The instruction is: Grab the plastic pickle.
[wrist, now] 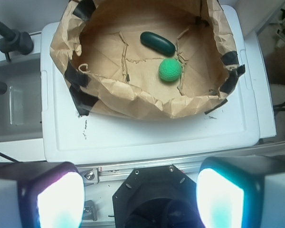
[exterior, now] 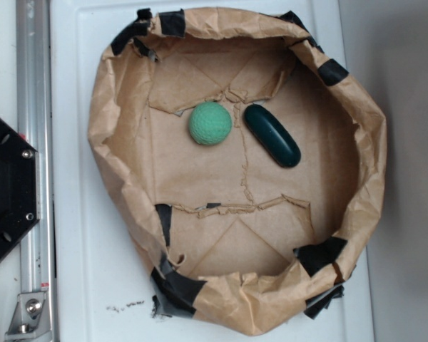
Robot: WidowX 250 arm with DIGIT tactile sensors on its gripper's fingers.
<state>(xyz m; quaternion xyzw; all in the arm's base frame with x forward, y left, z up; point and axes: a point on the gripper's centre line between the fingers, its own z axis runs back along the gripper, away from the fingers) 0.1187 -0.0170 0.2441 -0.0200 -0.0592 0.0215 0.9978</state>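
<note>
- The tool (wrist: 140, 194) fills the bottom of the wrist view: its two fingers (wrist: 57, 197) stand wide apart, glowing pale, with nothing between them.
- Between the fingers, at 6 o'clock, sits a black eight-sided mount (wrist: 152, 194) on a metal rail (wrist: 133, 167).
- Beyond the rail lies a white lid (wrist: 147, 137) that serves as the counter, with a few dark scuff marks near its left part.
- On the lid sits a crumpled brown paper bag (wrist: 133, 102), rolled down into a shallow bowl and patched with strips of black tape (wrist: 83, 97).
- Inside the bag, a light green dimpled ball (wrist: 170, 70) rests on the paper floor, near its middle.
- The pickle (wrist: 157, 42), dark green and glossy, lies just past the ball at about 11 o'clock from it, close beside it but apart; it lies slanted, well away from the tool.
- In the exterior view the pickle (exterior: 272, 135) lies at 3 o'clock from the ball (exterior: 210, 123).
</note>
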